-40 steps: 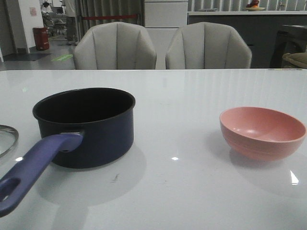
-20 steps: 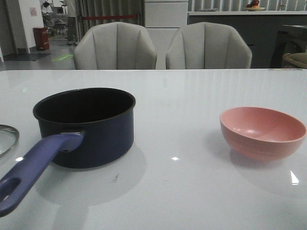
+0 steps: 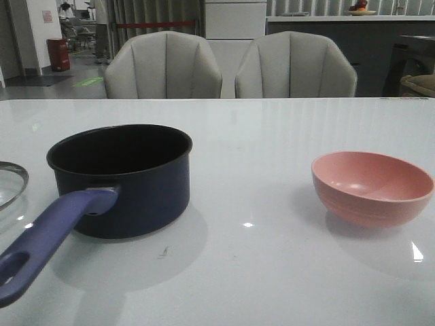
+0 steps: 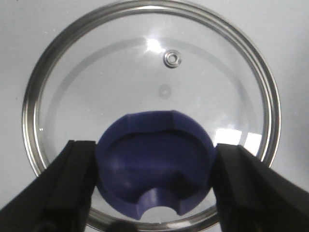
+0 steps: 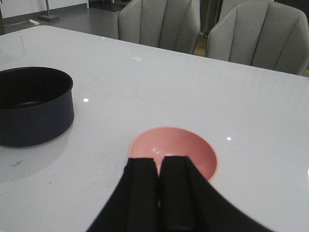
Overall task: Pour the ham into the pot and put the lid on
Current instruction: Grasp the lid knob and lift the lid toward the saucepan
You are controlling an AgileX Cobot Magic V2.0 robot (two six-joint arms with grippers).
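Note:
The dark navy pot [image 3: 122, 180] with its long purple-blue handle [image 3: 47, 238] stands left of centre on the white table, and it also shows in the right wrist view [image 5: 34, 106]. The glass lid [image 4: 145, 72] lies at the far left, and only its edge [image 3: 10, 183] shows in the front view. My left gripper [image 4: 154, 164] is shut on the lid's blue knob [image 4: 154, 145], one finger on each side. My right gripper [image 5: 158, 162] is shut and empty, well back from the pink bowl [image 5: 193, 150]. No ham shows in the bowl or in the pot's dark inside.
The pink bowl [image 3: 370, 187] stands at the right of the table. Two grey chairs [image 3: 163, 64] stand behind the table's far edge. Neither arm shows in the front view.
The lid's edge at the far left of the front view has risen a little. The pot and the pink bowl have not moved.

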